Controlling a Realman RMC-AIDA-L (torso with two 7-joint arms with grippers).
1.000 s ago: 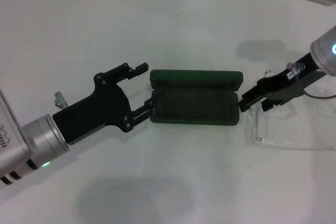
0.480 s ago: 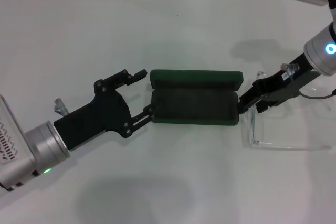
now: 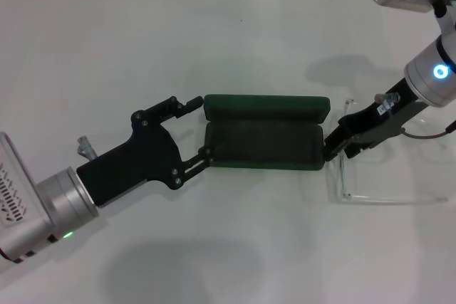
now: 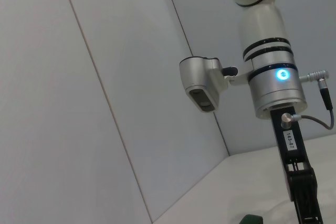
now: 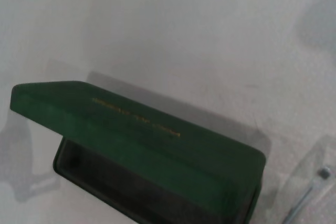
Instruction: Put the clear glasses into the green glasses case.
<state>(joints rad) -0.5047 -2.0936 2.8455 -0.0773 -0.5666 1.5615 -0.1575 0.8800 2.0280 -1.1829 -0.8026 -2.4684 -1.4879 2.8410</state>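
The green glasses case (image 3: pixel 265 144) lies open mid-table, its lid (image 3: pixel 266 107) raised at the back; the right wrist view shows the lid's gold lettering (image 5: pixel 137 119). My left gripper (image 3: pixel 197 129) is open at the case's left end, its near finger (image 3: pixel 201 156) touching the case. My right gripper (image 3: pixel 333 144) sits at the case's right end, closing on the clear glasses (image 3: pixel 343 176). The glasses trail to the right along the table, and their edge (image 5: pixel 310 182) shows in the right wrist view.
The white table (image 3: pixel 235 40) meets a pale wall at the back. The left wrist view looks up at the right arm (image 4: pixel 273 77) against that wall, with a corner of the case (image 4: pixel 252 219).
My right gripper has closed partway on the clear glasses at the case's right end. The left arm shifted slightly, its near finger staying at the case.
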